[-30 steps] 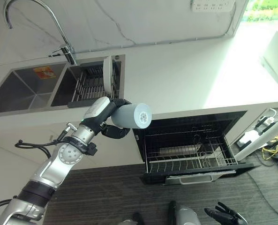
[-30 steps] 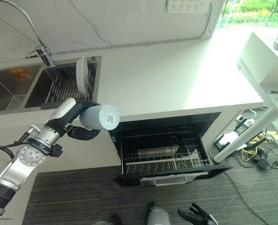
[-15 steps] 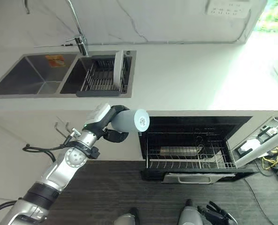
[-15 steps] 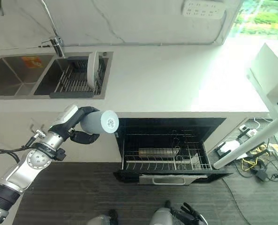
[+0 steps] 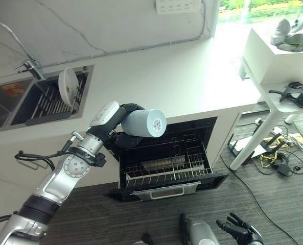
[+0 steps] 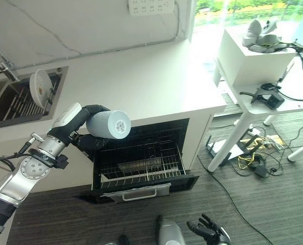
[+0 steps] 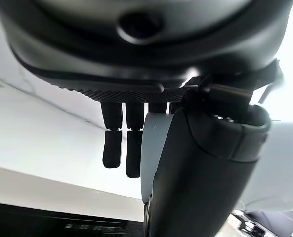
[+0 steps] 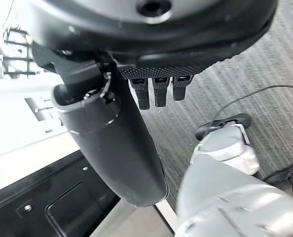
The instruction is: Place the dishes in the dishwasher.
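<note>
A pale cup point(image 5: 143, 123) is held on its side in the left hand point(image 5: 121, 127), with fingers and thumb curled round it, just above the back left corner of the open dishwasher point(image 5: 166, 153); its base is turned toward the camera. In the left wrist view the thumb point(image 7: 195, 177) is seen laid across the cup point(image 7: 153, 153) and the fingers point(image 7: 120, 143) reach down beside it, a grip the eye views show from the outside. Inside the dishwasher a wire rack point(image 5: 164, 166) is pulled out, and a grey cylindrical item point(image 5: 164, 162) is seen lying in it. Up and to the left of the dishwasher, on the table point(image 5: 156, 76), a plate point(image 5: 68, 87) stands on edge in a drying rack point(image 5: 49, 102) set in the sink. The right hand point(image 5: 240, 230) is seen low over the floor, in front of the dishwasher and to its right, with fingers spread; in the right wrist view its fingers point(image 8: 158, 91) hang straight and hold nothing. A socket strip point(image 5: 178, 5) is mounted on the wall above the table. An orange label in the sink is too small to be read.
</note>
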`<state>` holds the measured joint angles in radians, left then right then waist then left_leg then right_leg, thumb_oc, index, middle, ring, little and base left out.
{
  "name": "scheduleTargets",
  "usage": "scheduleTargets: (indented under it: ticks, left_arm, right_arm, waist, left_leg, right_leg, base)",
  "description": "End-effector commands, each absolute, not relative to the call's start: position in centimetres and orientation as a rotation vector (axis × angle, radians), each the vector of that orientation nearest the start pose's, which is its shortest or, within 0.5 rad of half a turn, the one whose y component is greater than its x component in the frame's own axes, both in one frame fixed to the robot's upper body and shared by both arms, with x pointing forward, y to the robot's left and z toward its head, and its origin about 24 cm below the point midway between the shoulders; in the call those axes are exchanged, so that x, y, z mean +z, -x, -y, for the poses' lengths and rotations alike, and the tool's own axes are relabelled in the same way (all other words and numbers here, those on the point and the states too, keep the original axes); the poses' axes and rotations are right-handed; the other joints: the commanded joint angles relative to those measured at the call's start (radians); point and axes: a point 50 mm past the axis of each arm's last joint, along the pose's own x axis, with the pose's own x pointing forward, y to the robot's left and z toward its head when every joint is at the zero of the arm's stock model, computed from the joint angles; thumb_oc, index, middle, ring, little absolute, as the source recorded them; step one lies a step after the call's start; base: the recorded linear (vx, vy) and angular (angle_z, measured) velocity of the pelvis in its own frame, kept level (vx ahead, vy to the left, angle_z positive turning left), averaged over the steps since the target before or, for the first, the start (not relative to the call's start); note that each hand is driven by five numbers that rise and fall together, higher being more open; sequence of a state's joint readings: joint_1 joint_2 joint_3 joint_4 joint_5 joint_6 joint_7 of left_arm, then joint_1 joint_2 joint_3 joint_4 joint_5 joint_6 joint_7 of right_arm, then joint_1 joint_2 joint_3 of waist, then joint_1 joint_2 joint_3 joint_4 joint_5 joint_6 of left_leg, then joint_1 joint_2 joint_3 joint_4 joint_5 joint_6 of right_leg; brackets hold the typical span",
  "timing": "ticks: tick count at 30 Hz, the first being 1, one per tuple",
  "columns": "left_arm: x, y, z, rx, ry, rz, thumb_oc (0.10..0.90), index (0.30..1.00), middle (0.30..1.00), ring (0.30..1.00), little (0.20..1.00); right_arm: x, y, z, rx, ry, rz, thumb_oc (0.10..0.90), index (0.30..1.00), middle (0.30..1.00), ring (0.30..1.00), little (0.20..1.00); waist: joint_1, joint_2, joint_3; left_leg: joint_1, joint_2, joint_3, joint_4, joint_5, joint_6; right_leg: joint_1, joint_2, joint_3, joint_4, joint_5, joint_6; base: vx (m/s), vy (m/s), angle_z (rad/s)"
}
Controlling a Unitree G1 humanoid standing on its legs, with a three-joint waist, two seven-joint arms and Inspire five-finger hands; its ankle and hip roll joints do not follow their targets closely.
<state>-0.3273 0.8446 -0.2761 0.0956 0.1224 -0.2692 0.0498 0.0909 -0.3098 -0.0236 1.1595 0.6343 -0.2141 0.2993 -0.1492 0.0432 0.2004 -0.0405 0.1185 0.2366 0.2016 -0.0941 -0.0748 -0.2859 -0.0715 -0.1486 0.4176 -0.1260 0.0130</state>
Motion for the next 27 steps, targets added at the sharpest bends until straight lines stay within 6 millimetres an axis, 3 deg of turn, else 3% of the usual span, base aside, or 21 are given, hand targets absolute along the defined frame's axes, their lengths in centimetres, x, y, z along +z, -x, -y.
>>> scheduleTargets:
  ticks: [1, 8, 13, 20, 27]
  left_arm:
    - [19.8, -30.0, -22.7, -0.103, -0.882, 0.603, 0.4, 0.3, 0.3, 0.3, 0.3]
    - [19.1, -30.4, -22.5, -0.135, -0.718, 0.551, 0.4, 0.3, 0.3, 0.3, 0.3]
    - [15.2, -30.4, -21.9, -0.107, -0.379, 0.441, 0.4, 0.3, 0.3, 0.3, 0.3]
    - [10.2, -28.8, -21.0, 0.012, -0.057, 0.323, 0.4, 0.3, 0.3, 0.3, 0.3]
    - [9.4, -28.2, -20.5, 0.118, 0.043, 0.295, 0.4, 0.3, 0.3, 0.3, 0.3]
  right_arm:
    - [-12.5, -10.4, 28.3, -0.309, -0.35, -0.691, 0.8, 0.9, 0.9, 0.9, 0.9]
    - [-9.7, -12.8, 27.9, -0.313, -0.358, -0.445, 0.8, 0.9, 0.9, 0.9, 0.9]
    - [-4.8, -14.8, 28.5, -0.318, -0.281, -0.146, 0.8, 0.9, 0.9, 0.9, 0.9]
    - [5.7, -16.1, 30.5, -0.327, -0.121, 0.328, 0.8, 0.9, 0.9, 0.9, 0.9]
    - [11.0, -17.1, 29.0, -0.218, 0.054, 0.506, 0.8, 0.9, 0.9, 0.9, 0.9]
  waist:
    - [0.0, 0.001, -0.091]
    - [-0.057, -0.021, -0.097]
    - [-0.109, -0.05, -0.103]
    - [-0.164, -0.064, -0.099]
    - [-0.176, -0.062, -0.096]
  left_leg:
    - [-0.039, -0.02, -0.064, 0.098, -0.112, 0.024]
    - [-0.028, -0.022, 0.002, 0.098, -0.152, 0.049]
    - [0.009, -0.022, 0.061, 0.098, -0.175, 0.068]
    - [0.078, -0.02, 0.147, 0.098, -0.183, 0.08]
    - [0.093, -0.021, 0.176, 0.098, -0.193, 0.08]
  right_leg:
    - [0.147, -0.074, 0.098, -0.118, -0.014, 0.147]
    - [0.111, -0.111, 0.095, -0.118, 0.028, 0.187]
    - [0.082, -0.118, 0.123, -0.118, 0.054, 0.21]
    - [0.06, -0.105, 0.166, -0.118, 0.078, 0.205]
    - [0.045, -0.101, 0.174, -0.118, 0.085, 0.2]
  base:
    - [0.03, 0.078, -0.23]
    - [-0.06, 0.059, -0.38]
    - [-0.03, -0.005, -0.38]
    - [0.02, 0.011, -0.58]
    - [-0.03, 0.045, -0.54]
